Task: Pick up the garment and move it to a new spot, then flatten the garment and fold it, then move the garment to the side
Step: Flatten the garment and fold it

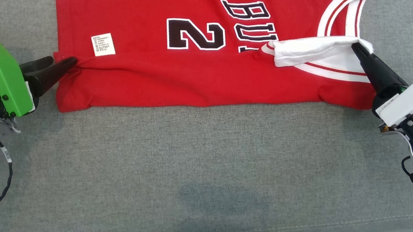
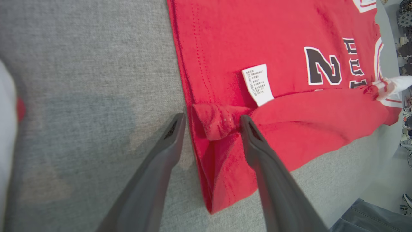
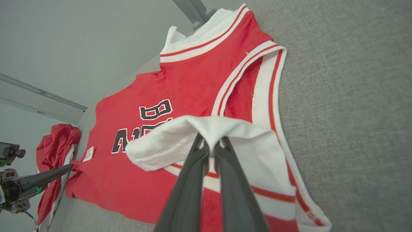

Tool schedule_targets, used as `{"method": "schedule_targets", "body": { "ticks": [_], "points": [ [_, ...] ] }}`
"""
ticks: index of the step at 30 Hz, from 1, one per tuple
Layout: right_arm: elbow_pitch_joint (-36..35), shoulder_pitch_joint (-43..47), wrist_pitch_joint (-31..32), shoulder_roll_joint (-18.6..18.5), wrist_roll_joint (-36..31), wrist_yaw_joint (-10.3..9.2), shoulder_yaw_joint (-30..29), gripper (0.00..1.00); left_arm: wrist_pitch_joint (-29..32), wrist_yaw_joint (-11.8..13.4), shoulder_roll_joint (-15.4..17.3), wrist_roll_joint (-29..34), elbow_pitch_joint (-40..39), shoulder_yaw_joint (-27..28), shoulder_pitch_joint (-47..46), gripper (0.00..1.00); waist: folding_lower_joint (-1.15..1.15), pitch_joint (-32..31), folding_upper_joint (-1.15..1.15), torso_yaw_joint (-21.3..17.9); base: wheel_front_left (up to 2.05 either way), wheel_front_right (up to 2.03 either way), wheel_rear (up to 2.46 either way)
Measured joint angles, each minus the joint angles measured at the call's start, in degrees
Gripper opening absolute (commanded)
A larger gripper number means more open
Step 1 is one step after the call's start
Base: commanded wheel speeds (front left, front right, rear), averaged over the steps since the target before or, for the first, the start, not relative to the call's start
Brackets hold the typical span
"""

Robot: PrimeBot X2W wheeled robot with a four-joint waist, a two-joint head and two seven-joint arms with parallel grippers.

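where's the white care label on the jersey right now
In the head view the care label lies on the left part of the red jersey, left of the black 2, just up and right of the left hand.

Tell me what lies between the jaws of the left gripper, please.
A bunched hem corner of the red sleeveless fabric jersey lies between the open jaws of the left gripper; the left wrist view shows it.
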Motion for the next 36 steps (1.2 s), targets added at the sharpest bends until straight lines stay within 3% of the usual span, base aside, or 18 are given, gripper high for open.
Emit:
{"method": "schedule_targets", "body": {
  "ticks": [8, 16, 17, 19, 24, 36],
  "points": [
    [2.3, -0.9, -2.3, 0.6, -1.7, -0.08, -0.1, 1.0, -2.4, 0.0, -0.2, 2.8, 1.7, 0.0, -1.2, 1.0, 0.0, 0.2, 0.0, 0.0, 0.0, 0.0, 0.0],
    [3.1, -1.4, -6.6, -0.5, -5.1, -0.08, -0.8, 1.0, -10.6, 0.0, -1.1, 3.8, 2.4, 4.2, -1.5, 1.0, 0.0, -1.0, 0.0, 0.2, 0.0, 0.0, 0.0],
    [3.4, 1.6, -7.8, -2.4, -7.8, -0.07, 0.3, 1.0, -14.6, 0.0, -1.6, 4.9, 1.7, 5.5, 2.7, 1.0, 0.0, -2.4, 0.0, 0.2, 0.0, 0.0, 0.0],
    [4.0, 5.2, -8.1, -3.2, -8.5, -0.07, 1.3, 1.0, -16.4, 0.0, -3.8, 4.5, 1.7, 5.6, 7.6, 1.0, 0.0, -3.6, 0.0, 0.4, 0.0, 0.0, 0.0],
    [4.6, 9.8, -8.7, -3.5, -8.5, -0.45, 1.7, 1.0, -18.1, 0.0, -7.4, 2.4, 0.7, 4.8, 14.4, 1.0, -0.01, -5.3, 0.0, 1.3, 0.0, 0.0, 0.0],
    [4.6, 10.2, -9.5, -2.6, -8.8, -1.1, 2.6, 1.0, -20.3, 0.0, -8.7, 3.1, -0.6, 2.9, 15.2, 1.0, 0.0, -5.0, 0.0, 3.0, 0.0, 0.0, 0.0]
  ]
}}
